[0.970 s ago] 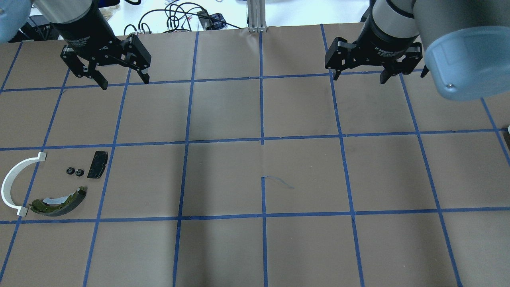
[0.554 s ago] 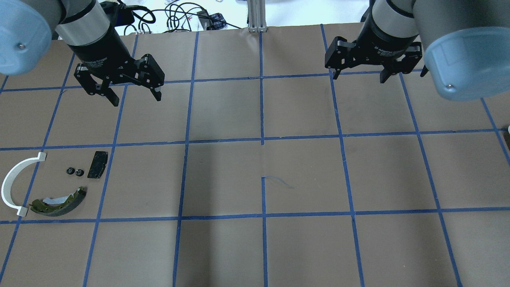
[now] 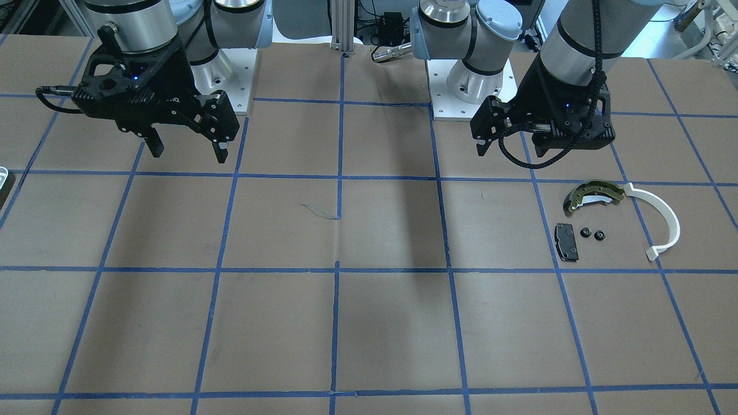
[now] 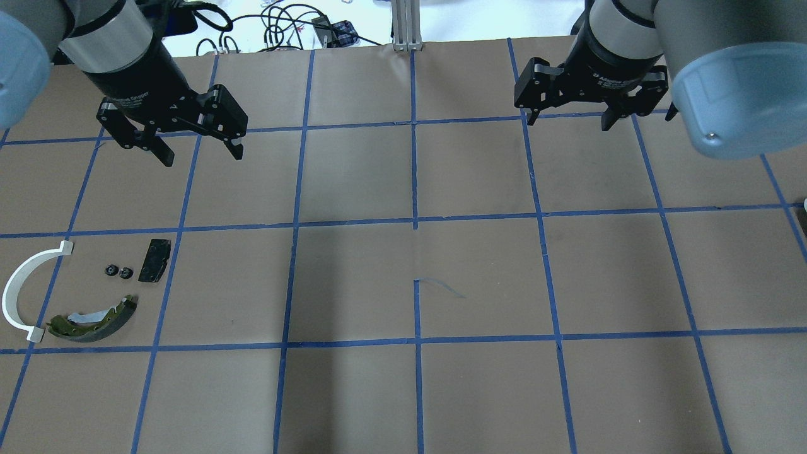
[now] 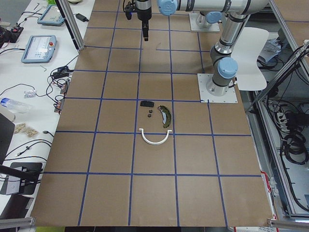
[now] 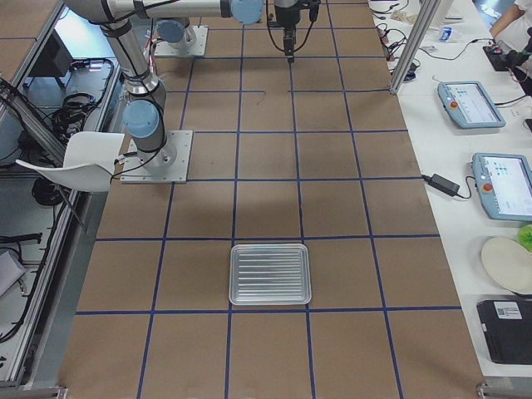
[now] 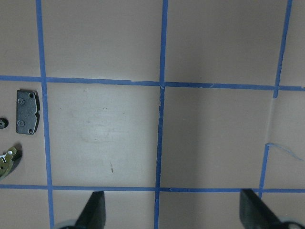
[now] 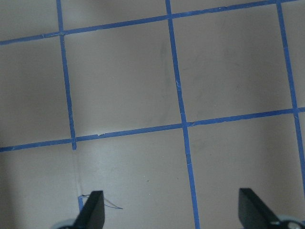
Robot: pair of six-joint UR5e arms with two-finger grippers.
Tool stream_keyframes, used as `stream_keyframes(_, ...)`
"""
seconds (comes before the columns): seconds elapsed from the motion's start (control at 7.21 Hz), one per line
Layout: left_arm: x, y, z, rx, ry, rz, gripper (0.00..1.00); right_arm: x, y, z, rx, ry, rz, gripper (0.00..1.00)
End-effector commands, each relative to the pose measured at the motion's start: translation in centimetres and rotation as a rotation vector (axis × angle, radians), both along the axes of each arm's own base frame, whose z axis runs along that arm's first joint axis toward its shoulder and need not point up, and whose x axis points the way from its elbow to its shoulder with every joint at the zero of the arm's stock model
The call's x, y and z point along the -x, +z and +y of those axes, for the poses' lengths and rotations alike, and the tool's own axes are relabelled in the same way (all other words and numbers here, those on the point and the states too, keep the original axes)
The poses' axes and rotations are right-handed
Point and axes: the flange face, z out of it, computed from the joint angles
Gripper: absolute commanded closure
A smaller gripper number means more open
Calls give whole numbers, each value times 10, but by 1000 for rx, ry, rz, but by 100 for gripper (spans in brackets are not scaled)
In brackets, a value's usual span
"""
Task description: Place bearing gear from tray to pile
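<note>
Two small black bearing gears (image 4: 118, 272) lie side by side on the brown paper in the pile, between the white arc strip (image 4: 19, 287) and the black pad (image 4: 154, 260). The olive brake shoe (image 4: 94, 317) lies just nearer than them. The silver ribbed tray (image 6: 269, 273) sits far off at the table's right end, with nothing in it. My left gripper (image 4: 202, 154) hangs open and empty above the table, beyond the pile. My right gripper (image 4: 570, 123) is open and empty at the far right.
Blue tape lines divide the brown paper (image 4: 416, 277) into squares. Cables and a metal post (image 4: 406, 25) sit past the far edge. Tablets and other gear lie on the side tables (image 6: 474, 166).
My left gripper came nearer and to the right, then shifted back left, staying open. The right gripper and the parts have not moved.
</note>
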Motion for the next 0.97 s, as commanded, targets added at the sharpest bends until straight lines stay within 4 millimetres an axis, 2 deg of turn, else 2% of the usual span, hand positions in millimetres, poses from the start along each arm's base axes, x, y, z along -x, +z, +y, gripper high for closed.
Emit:
stream_keyframes(0.0,0,-5,2,-8,-8,3,0,-1,0,0,1,2,-4,0)
stream_keyframes(0.83,-1,-7,2,-6,-9,1,0,-1,0,0,0,1,-2,0)
